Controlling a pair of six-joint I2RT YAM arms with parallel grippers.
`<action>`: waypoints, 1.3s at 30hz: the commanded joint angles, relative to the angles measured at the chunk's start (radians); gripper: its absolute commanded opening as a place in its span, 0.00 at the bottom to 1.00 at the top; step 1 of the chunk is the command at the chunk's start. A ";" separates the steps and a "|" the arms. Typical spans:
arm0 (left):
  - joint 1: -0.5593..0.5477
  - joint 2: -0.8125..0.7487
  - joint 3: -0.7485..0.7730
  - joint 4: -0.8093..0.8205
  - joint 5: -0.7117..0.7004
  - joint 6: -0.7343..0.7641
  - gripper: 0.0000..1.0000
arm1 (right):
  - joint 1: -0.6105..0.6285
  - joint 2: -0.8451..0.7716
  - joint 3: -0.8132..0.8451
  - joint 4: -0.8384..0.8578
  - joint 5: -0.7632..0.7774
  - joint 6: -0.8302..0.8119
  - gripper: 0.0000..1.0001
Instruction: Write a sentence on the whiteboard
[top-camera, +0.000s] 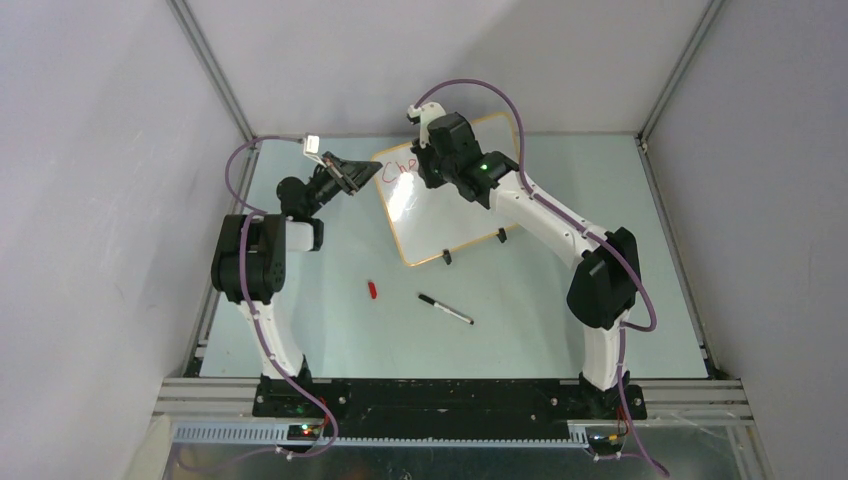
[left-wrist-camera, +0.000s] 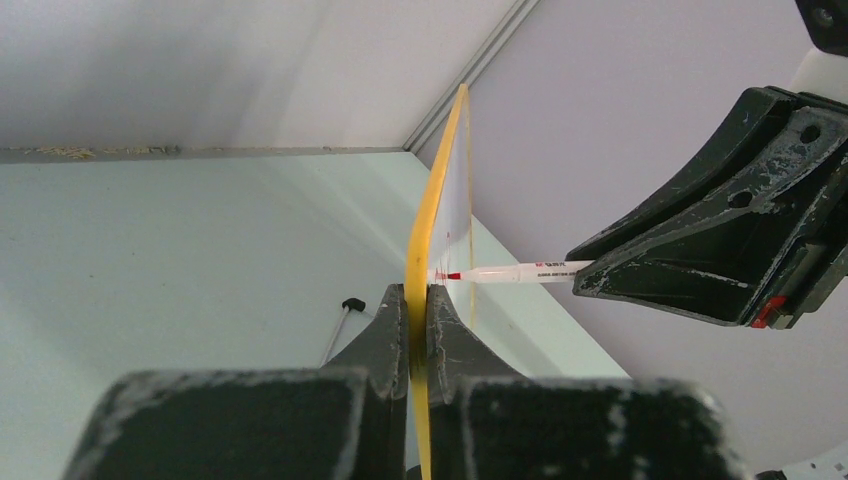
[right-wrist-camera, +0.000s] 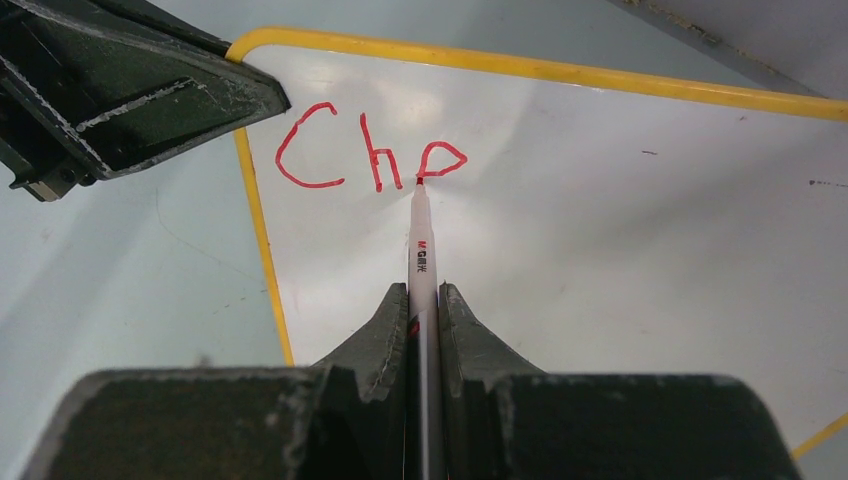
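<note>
The whiteboard stands tilted at the back of the table, its yellow-orange rim edge-on in the left wrist view. My left gripper is shut on the board's left rim near the top corner. My right gripper is shut on a white-barrelled red marker, whose tip touches the board face. The sentence so reads as red "Ch" plus a partly drawn third letter under the tip. In the top view the writing shows just left of the right wrist.
A black pen and a small red cap lie on the pale green table in front of the board. Two black clip feet prop its lower edge. Grey walls close in the back and sides.
</note>
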 joint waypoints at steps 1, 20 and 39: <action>-0.029 -0.044 -0.007 0.016 0.059 0.104 0.00 | 0.003 0.013 0.041 -0.017 0.014 -0.021 0.00; -0.029 -0.047 -0.007 0.016 0.060 0.105 0.00 | -0.005 0.004 0.040 -0.024 0.087 -0.022 0.00; -0.029 -0.048 -0.009 0.016 0.060 0.105 0.00 | -0.002 -0.073 -0.018 0.007 0.054 -0.020 0.00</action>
